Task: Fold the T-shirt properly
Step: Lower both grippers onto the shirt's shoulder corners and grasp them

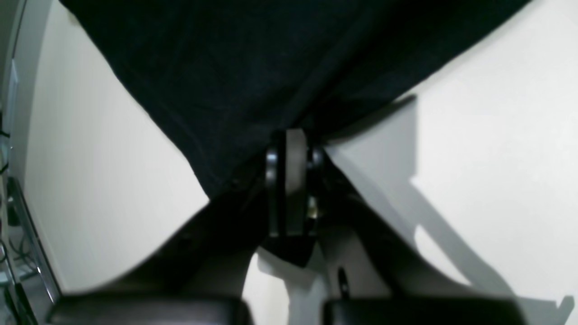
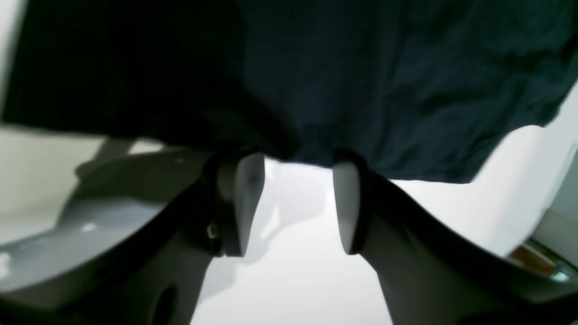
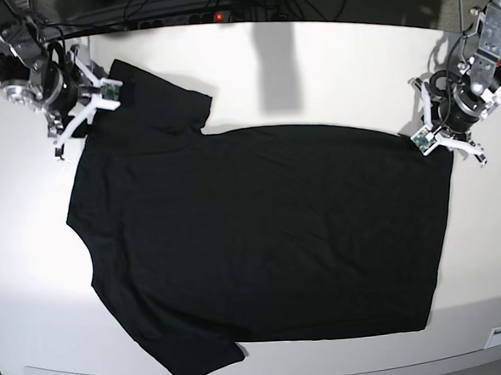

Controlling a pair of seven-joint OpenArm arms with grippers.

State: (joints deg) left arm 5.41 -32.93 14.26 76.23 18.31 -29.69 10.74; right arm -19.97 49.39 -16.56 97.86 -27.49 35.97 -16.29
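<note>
**Spotter:** Nearest your left wrist lens, the left hand is clenched, its grey pads pressed flat together. The T-shirt comes down to a point right at the tips; whether cloth is pinched between them, you cannot tell.

**Operator:** And my right?

**Spotter:** Your right hand stands released, pale fingers well apart, bare counter showing between them. The shirt's edge hangs across the fingertips.

**Operator:** Where does the shirt lie?

**Spotter:** From the base view, you have the T-shirt spread flat on the white counter, sleeves toward the view's left, hem toward its right. Your right hand sits at the far sleeve corner, your left hand at the far hem corner.
</note>
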